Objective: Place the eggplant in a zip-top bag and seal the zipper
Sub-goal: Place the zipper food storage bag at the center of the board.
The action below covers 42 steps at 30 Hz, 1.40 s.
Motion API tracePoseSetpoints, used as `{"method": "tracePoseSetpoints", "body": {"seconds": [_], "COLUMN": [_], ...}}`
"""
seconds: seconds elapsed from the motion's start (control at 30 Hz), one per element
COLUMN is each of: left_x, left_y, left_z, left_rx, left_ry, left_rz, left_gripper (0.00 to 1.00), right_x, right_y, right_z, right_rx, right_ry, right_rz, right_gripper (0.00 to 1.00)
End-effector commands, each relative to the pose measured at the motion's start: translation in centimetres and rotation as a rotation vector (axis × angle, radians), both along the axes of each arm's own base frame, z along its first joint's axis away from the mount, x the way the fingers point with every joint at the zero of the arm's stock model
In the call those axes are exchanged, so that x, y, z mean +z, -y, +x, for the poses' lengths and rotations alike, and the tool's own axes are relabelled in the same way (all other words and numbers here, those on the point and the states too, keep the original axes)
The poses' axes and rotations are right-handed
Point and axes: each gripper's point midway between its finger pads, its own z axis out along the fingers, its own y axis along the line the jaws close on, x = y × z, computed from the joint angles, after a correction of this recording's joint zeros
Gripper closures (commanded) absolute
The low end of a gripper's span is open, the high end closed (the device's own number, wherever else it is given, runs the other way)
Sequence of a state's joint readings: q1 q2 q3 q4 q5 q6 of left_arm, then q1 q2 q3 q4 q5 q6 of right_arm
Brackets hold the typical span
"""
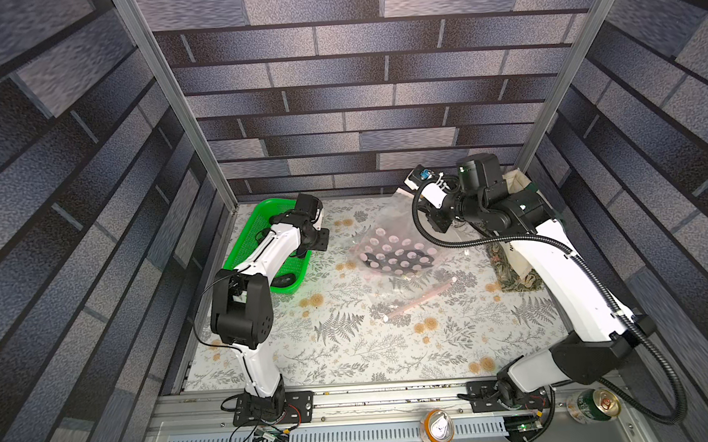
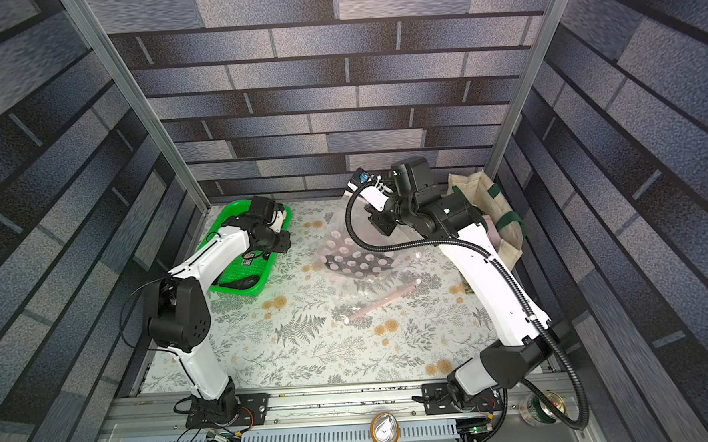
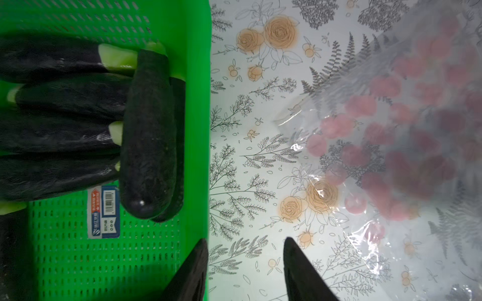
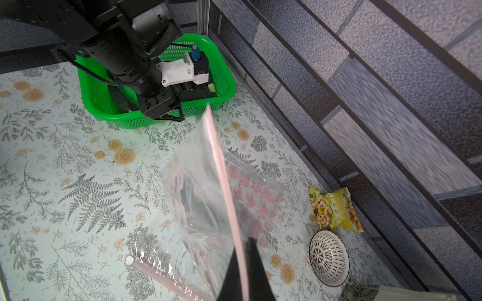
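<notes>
Bag (image 1: 391, 257) sags mid-table, one pink zipper strip (image 4: 221, 169) pinched by the right gripper (image 4: 249, 241). Left gripper (image 3: 245, 239) hangs spread, empty, at the basket (image 3: 198, 104) wall. Topmost eggplant (image 3: 148, 135) lies inside, lengthwise along that wall, blunt end toward the gripper.

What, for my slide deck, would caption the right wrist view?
Right gripper holds up the zip-top bag by its pink zipper strip; green basket beyond.

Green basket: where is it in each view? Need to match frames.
Top views: green basket at the table's far left corner, under the left arm.
Left wrist: close up, eggplants inside, beside the open left gripper.
Right wrist: beyond the zip-top bag, behind the left arm.
Shared landmark: zip-top bag.
</notes>
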State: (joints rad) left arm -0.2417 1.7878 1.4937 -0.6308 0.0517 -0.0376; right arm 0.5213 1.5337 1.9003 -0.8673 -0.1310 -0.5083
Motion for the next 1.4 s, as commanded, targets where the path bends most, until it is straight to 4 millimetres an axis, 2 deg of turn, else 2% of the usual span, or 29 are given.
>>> {"method": "tracePoseSetpoints", "body": {"seconds": [0.0, 0.13, 0.23, 0.33, 0.43, 0.57, 0.67, 0.8, 1.0, 1.07, 1.13, 1.23, 1.37], "left_x": [4.9, 8.8, 10.8, 11.9, 12.4, 12.9, 13.0, 12.9, 13.3, 13.7, 14.0, 14.3, 14.2], "left_y": [0.2, -0.4, -1.1, -1.9, -2.6, -3.3, -3.7, -4.2, -4.6, -4.9, -5.0, -5.0, -4.7], "left_z": [-0.6, -1.7, -2.7, -3.8, -4.7, -5.8, -6.5, -7.2, -7.8, -7.9, -8.1, -8.4, -8.9], "left_rx": [0.042, 0.095, 0.124, 0.150, 0.170, 0.186, 0.193, 0.220, 0.244, 0.255, 0.262, 0.264, 0.257], "left_ry": [0.120, 0.232, 0.297, 0.337, 0.353, 0.369, 0.369, 0.379, 0.397, 0.411, 0.422, 0.430, 0.428], "left_rz": [-0.086, -0.140, -0.163, -0.171, -0.175, -0.175, -0.170, -0.170, -0.186, -0.184, -0.185, -0.200, -0.230], "left_gripper": [0.48, 0.47, 0.46, 0.45, 0.45, 0.45, 0.45, 0.45, 0.44, 0.44, 0.44, 0.44, 0.44], "right_x": [3.1, 4.0, 3.9, 2.8, 2.3, 0.6, -0.5, -0.7, 1.2, 1.6, 1.2, -0.9, -5.5], "right_y": [-1.7, -3.3, -4.4, -6.2, -7.4, -8.3, -8.9, -9.3, -9.4, -9.7, -10.4, -11.9, -13.9], "right_z": [2.6, 7.1, 10.9, 14.6, 17.3, 20.3, 21.5, 22.7, 23.6, 22.8, 21.0, 17.7, 13.5], "right_rx": [-0.008, -0.047, -0.091, -0.101, -0.112, -0.113, -0.107, -0.110, -0.118, -0.089, -0.034, 0.068, 0.181], "right_ry": [0.089, 0.153, 0.196, 0.223, 0.284, 0.370, 0.404, 0.453, 0.552, 0.543, 0.493, 0.420, 0.350], "right_rz": [0.068, 0.069, 0.050, 0.040, 0.041, -0.009, -0.034, -0.036, -0.005, -0.010, -0.029, -0.140, -0.239], "right_gripper": [1.00, 1.00, 1.00, 1.00, 1.00, 1.00, 1.00, 1.00, 1.00, 1.00, 1.00, 1.00, 1.00]}}
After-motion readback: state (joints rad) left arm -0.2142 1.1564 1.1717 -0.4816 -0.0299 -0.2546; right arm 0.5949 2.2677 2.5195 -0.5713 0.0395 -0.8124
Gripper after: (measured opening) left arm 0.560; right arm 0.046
